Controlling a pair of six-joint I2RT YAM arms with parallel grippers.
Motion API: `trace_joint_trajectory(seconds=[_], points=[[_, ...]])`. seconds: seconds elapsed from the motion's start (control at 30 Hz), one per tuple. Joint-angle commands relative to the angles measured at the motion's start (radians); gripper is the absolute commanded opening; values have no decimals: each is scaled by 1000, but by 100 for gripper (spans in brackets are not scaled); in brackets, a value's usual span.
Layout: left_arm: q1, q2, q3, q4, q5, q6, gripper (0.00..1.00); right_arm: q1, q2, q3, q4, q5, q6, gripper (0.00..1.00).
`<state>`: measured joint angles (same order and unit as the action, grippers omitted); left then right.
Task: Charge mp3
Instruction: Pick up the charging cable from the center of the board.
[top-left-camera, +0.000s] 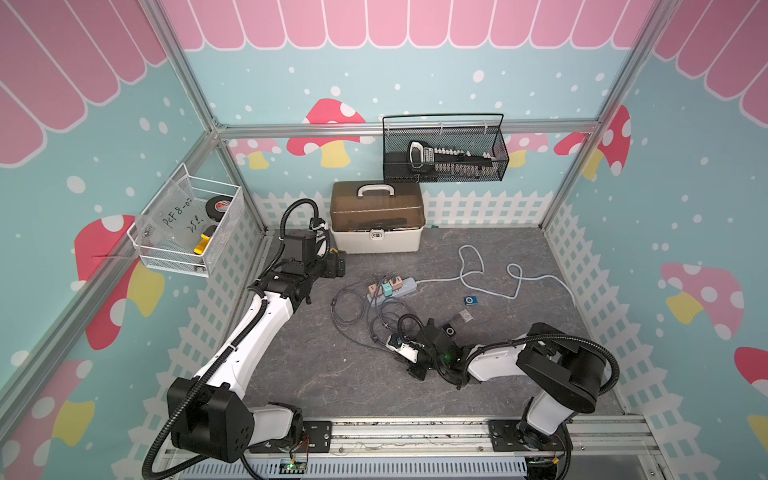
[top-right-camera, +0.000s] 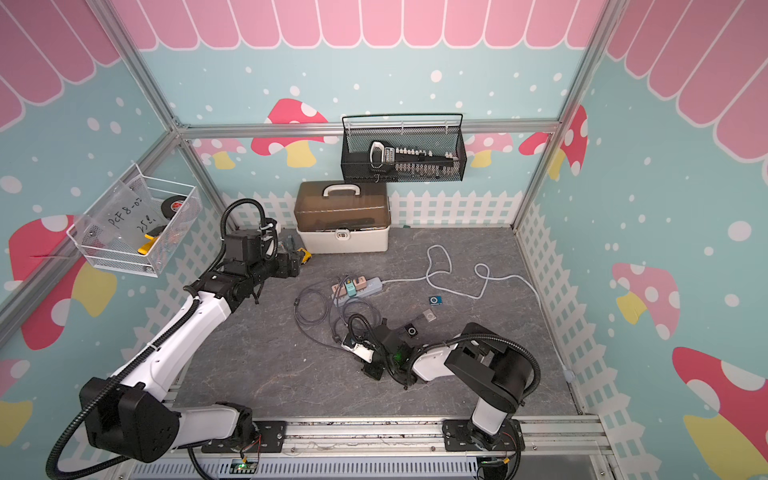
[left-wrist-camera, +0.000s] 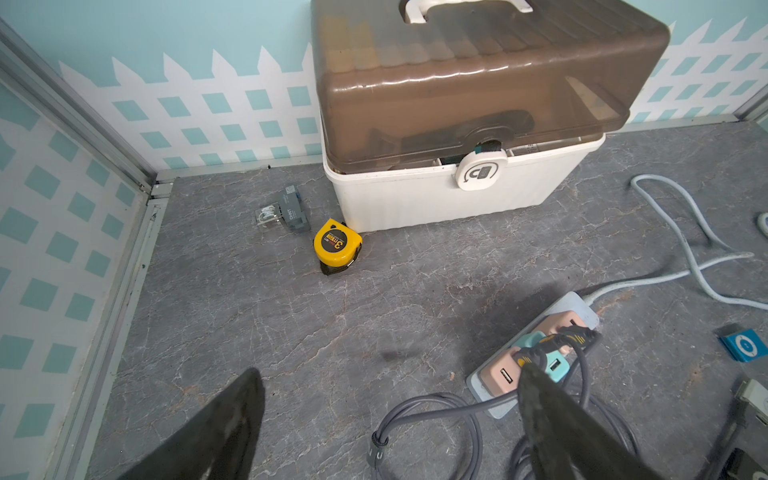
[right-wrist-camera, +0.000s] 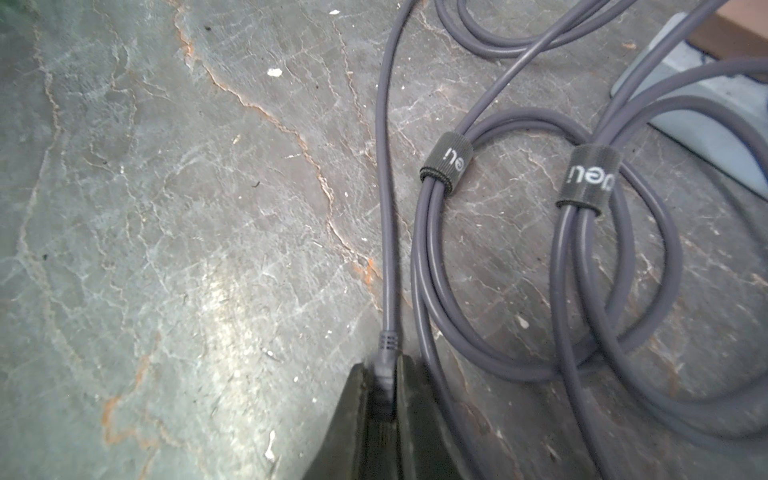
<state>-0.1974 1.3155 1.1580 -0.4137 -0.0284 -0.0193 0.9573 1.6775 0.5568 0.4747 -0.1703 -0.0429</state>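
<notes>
Right wrist view: my right gripper clamps the cable plug near the power strip — mp3 player unconnected, left gripper agape.

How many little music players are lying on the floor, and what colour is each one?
Blue music player: 1
Silver music player: 1
Black music player: 1
Total: 3
</notes>
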Motion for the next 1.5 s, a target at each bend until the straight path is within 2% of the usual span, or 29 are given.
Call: trace_joint_trajectory(seconds=[0.0, 0.17, 0.23, 0.27, 0.47, 0.63, 0.77, 0.83, 0.93, 1.03, 1.1, 1.27, 1.4, 1.47], points=[[3, -25, -16, 17, 48, 19, 88, 5, -3, -22, -87, 7, 16, 10], [-5, -33, -45, 57, 110, 32, 82, -6, -44, -7, -117, -24, 20, 8], [-11, -32, -54, 57, 159, 67, 90, -30, -71, 3, -136, -63, 28, 8], [-18, -29, -58, 63, 158, 72, 98, -45, -83, 8, -143, -81, 32, 8], [-70, -12, -88, 117, 171, 119, 99, -170, -161, 95, -279, -282, 21, 8], [-190, -46, -229, 336, 138, 240, 99, -291, -204, 206, -476, -456, -60, 8], [-279, -44, -282, 425, 138, 349, 94, -377, -228, 259, -554, -602, -96, 9], [-323, -45, -331, 488, 203, 465, 91, -425, -226, 267, -557, -676, -119, 9], [-387, -32, -402, 641, 163, 522, 90, -505, -177, 309, -592, -825, -135, 9], [-424, -15, -440, 738, 156, 560, 86, -555, -126, 361, -674, -893, -187, 9], [-442, -1, -439, 740, 182, 599, 81, -572, -113, 391, -709, -920, -194, 8], [-451, 50, -443, 790, 244, 648, 77, -586, -98, 431, -716, -907, -169, 8], [-453, 31, -465, 783, 320, 695, 67, -591, -79, 459, -728, -928, -142, 8], [-454, 19, -495, 807, 334, 695, 65, -594, -65, 475, -738, -932, -134, 8]])
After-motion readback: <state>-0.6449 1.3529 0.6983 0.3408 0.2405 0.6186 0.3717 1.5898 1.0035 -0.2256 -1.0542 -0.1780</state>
